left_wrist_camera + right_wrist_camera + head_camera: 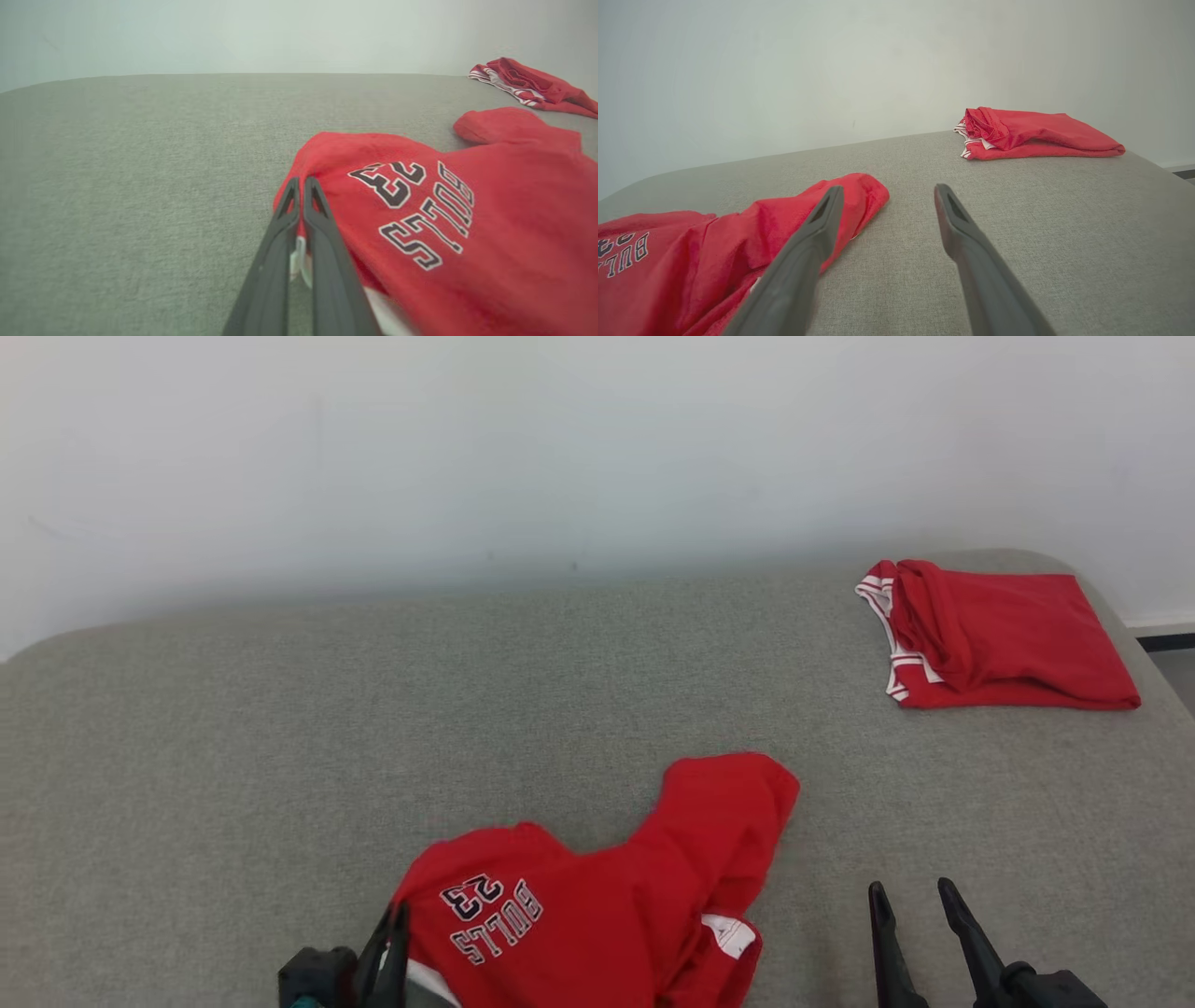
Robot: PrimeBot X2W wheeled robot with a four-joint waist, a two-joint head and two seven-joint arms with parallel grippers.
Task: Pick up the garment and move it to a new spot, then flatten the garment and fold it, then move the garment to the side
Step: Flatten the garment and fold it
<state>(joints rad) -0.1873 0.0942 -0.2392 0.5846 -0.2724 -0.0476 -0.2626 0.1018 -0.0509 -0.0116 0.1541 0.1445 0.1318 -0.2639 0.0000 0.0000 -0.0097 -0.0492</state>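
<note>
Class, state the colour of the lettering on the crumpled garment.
Lettering: dark with white outlines, best in left wrist view.

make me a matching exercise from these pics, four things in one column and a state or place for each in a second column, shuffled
Column one:
1. crumpled red jersey with BULLS 23 lettering
2. folded red garment with white trim
3. left gripper
4. right gripper

Column two:
A. open, holding nothing, to the right of the jersey
B. lying rumpled on the grey fabric surface, near middle
C. shut on the jersey's edge
D. lying at the far right corner

Pairs: 1-B, 2-D, 3-C, 4-A
</note>
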